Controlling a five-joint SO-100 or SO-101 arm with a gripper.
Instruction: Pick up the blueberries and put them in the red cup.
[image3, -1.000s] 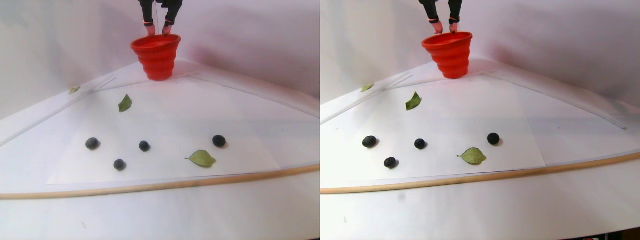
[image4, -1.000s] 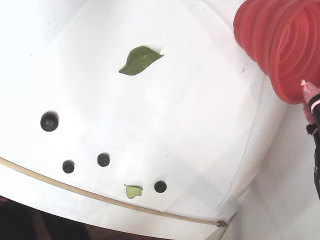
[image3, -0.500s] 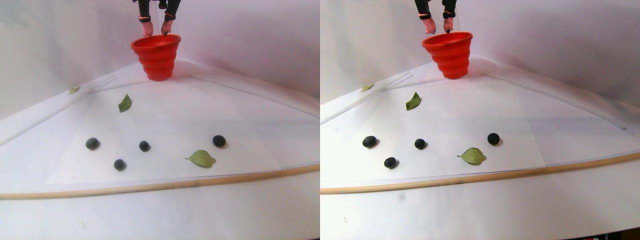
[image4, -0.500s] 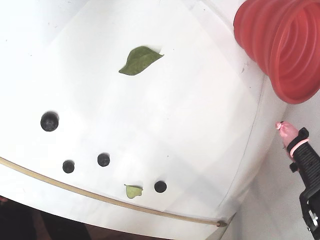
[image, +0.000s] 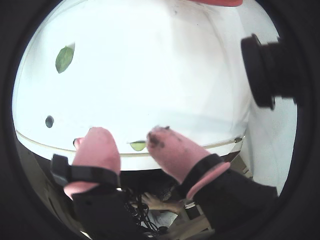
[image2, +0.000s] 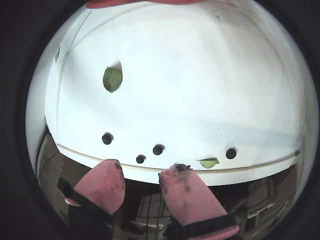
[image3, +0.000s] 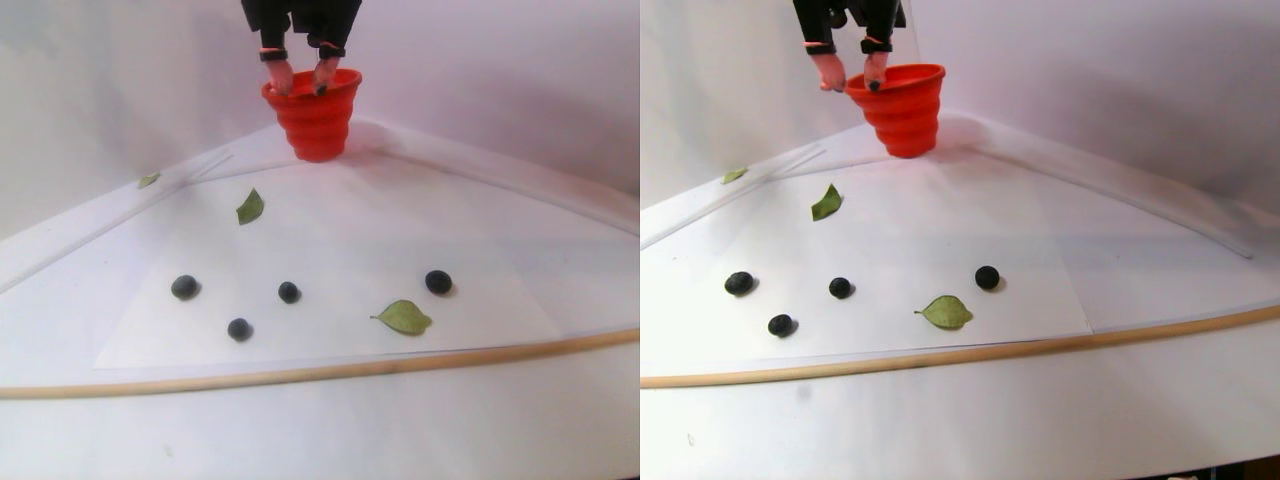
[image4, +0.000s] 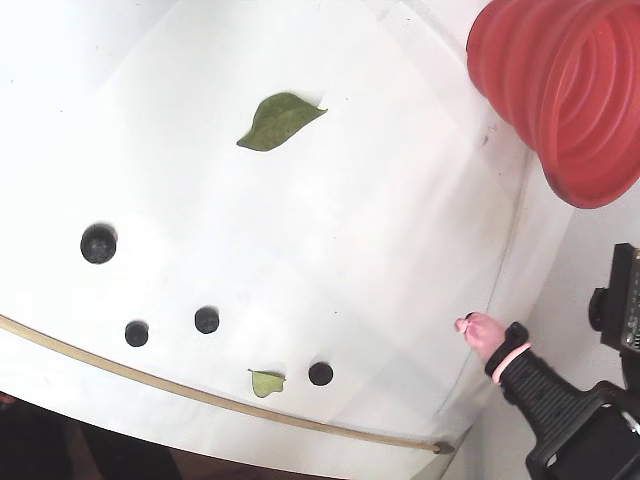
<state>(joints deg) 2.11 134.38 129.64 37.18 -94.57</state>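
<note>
Several dark blueberries (image3: 289, 292) lie spread on the white sheet, one larger (image4: 99, 243), and all show in a wrist view (image2: 158, 149). The red cup (image3: 313, 120) stands upright at the back; in the fixed view the red cup (image4: 560, 90) fills the top right corner. My gripper (image3: 298, 85) hangs in the air by the cup's rim, on the side facing the berries and far from them. Its pink fingertips (image2: 175, 175) stand apart with nothing between them. The gripper (image: 129, 139) looks out over the table edge. One finger (image4: 480, 331) shows in the fixed view.
Green leaves lie among the berries: one (image3: 404, 317) near the right berry, one (image3: 250, 207) mid-sheet, a small one (image3: 148, 180) at the far left. A wooden strip (image3: 300, 375) borders the table front. A white wall rises behind the cup.
The gripper has come away from above the cup's rim, lower and toward the berry side, still open. The berries, leaves and cup have not moved.
</note>
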